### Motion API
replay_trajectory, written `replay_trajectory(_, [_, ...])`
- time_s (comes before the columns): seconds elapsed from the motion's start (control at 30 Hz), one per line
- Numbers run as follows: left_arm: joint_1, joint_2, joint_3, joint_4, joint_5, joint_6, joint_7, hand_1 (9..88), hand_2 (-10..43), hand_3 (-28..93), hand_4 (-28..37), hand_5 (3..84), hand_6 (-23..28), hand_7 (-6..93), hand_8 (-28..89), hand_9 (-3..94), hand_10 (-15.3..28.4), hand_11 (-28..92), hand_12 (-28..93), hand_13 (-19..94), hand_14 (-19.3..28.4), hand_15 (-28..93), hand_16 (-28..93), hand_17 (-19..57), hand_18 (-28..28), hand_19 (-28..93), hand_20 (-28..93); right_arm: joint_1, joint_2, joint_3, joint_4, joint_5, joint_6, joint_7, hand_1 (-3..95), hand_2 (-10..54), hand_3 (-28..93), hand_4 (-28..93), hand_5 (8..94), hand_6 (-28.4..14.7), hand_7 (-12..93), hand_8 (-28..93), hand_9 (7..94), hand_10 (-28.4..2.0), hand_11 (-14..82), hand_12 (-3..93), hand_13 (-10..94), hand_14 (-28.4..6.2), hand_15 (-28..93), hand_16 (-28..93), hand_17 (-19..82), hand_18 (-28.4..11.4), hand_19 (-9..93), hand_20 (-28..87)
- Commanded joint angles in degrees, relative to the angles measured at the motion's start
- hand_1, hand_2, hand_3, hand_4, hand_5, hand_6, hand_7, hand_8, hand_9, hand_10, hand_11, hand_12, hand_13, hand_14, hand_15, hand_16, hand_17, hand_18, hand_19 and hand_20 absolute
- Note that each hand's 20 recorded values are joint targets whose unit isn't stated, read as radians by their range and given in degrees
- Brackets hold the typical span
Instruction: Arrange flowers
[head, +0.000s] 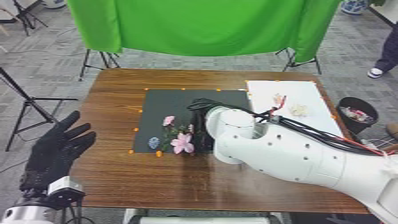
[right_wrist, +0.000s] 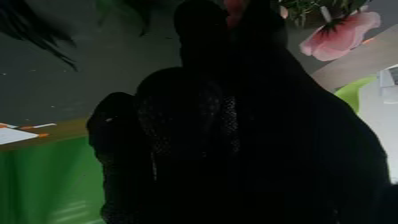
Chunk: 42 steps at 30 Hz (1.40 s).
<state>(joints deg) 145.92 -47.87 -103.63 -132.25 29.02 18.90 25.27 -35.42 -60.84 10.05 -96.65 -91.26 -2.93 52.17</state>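
- Okay, I've got the flowers (head: 182, 143) on the black mat (head: 169, 102), near its lower left part, atop the brown wooden table (head: 112, 100).
- Big bloom: pale pink, broad petals spread, darker centre. Smaller pink bloom (head: 169, 120) farther up the mat, green foliage (head: 174, 134) between.
- Blue-and-white patterned piece (head: 154, 142) just beside them.
- Right wrist view: I see thin pink petals flared around a dark centre, fine green sprigs (right_wrist: 304, 9) close by.
- White sheet (head: 266, 89) right of the mat; cream blossoms (head: 298, 110) on it.
- My right hand (head: 201, 131) is at the flowers; can't tell if released or grasping.
- My left hand (head: 59, 146): by the table's left edge, fingers loosely extended, nothing held.
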Motion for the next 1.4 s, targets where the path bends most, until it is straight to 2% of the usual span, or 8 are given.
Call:
replay_trajectory(0.03, [-0.2,-1.89,-0.13,0.13,1.13,-1.09,-1.45,30.2,6.6,64,-19.1,36.6,9.8,8.6,-7,33.0,20.6,28,12,22,28.0,58,-12,-6.5,28.4,56,-1,0.3,-1.1,1.2,0.0,0.8,-1.2,0.2,56.4,-8.6,74,-28,78.2,-0.3,21,4,89.9,-9.1,16.9,29.0,84,-3.4,69,17,56,-15.9,93,39])
replay_trajectory(0.53, [-0.5,-3.39,-0.15,0.02,2.35,-1.96,-2.32,30.2,6.6,64,-19.1,36.6,9.8,8.6,-7,33.0,20.6,28,12,22,28.0,58,-12,-6.5,28.4,56,-1,2.0,-1.0,0.1,0.8,0.5,-1.2,2.0,48.8,-8.7,76,-26,65.4,-1.8,17,-1,85.7,-10.0,20.1,27.5,82,-4.4,70,16,55,-16.5,93,39])
replay_trajectory(0.57, [-1.1,-3.94,-0.17,0.21,2.85,-2.43,-3.24,30.2,6.5,64,-19.1,36.6,9.9,8.6,-7,33.0,20.6,28,12,22,28.1,58,-12,-6.5,28.4,56,-1,2.0,-0.8,-0.1,0.8,0.1,-0.6,2.2,48.5,-8.6,76,-26,64.5,-1.8,17,-3,85.3,-10.2,20.8,26.9,82,-4.4,70,16,55,-16.5,93,39])
replay_trajectory(0.73, [-0.7,-4.22,0.00,0.05,2.91,-2.27,-3.23,30.2,6.6,64,-19.1,36.7,9.9,8.4,-7,33.0,20.6,28,12,22,28.0,58,-12,-6.5,28.4,56,-1,2.9,-0.3,-1.0,0.4,0.0,0.9,2.5,45.9,-7.4,77,-25,61.5,-2.0,17,-11,83.9,-11.2,23.3,24.5,82,-4.7,70,16,55,-16.6,93,38])
replay_trajectory(0.87, [0.8,-4.07,0.33,-0.16,2.08,-1.38,-1.74,30.2,6.6,64,-19.0,36.7,9.9,8.5,-7,33.0,20.6,28,12,22,28.0,58,-12,-6.5,28.4,56,-1,4.1,0.6,-1.7,-0.4,-0.4,2.2,2.4,44.6,-6.9,78,-25,60.9,-2.3,16,-11,82.9,-11.8,24.8,22.6,82,-4.8,70,16,55,-16.7,93,38])
replay_trajectory(1.07, [2.7,-2.47,0.74,-0.63,0.43,0.12,1.24,30.2,6.5,64,-19.1,36.7,9.9,8.5,-7,32.9,20.7,28,12,22,28.0,58,-12,-6.5,28.4,56,-1,5.1,5.7,1.2,-3.8,-0.9,3.8,0.9,40.2,-3.9,79,-24,58.2,-3.1,15,-11,79.0,-13.6,25.6,17.5,81,-5.6,69,16,54,-16.9,93,38])
replay_trajectory(1.1, [2.2,-2.74,0.64,-0.53,0.87,-0.18,0.36,30.2,6.5,64,-19.1,36.7,9.9,8.5,-7,33.0,20.7,28,12,22,27.9,58,-12,-6.5,28.4,56,-1,5.5,7.4,1.6,-4.8,-0.6,4.1,0.6,39.5,-3.6,79,-24,57.5,-3.2,15,-11,78.0,-14.0,25.1,17.1,80,-6.0,69,16,54,-16.9,93,37])
replay_trajectory(1.4, [1.7,-0.22,1.58,-0.77,-0.26,0.82,1.24,30.2,6.5,64,-19.4,36.6,9.8,8.5,-7,32.9,20.5,28,12,22,28.0,58,-12,-6.5,28.4,56,-1,-0.9,22.3,14.5,-9.9,2.7,0.8,-2.2,35.5,-2.2,79,-23,54.2,-3.8,15,-10,63.1,-17.8,16.8,14.7,71,-8.4,72,14,48,-16.3,93,30])
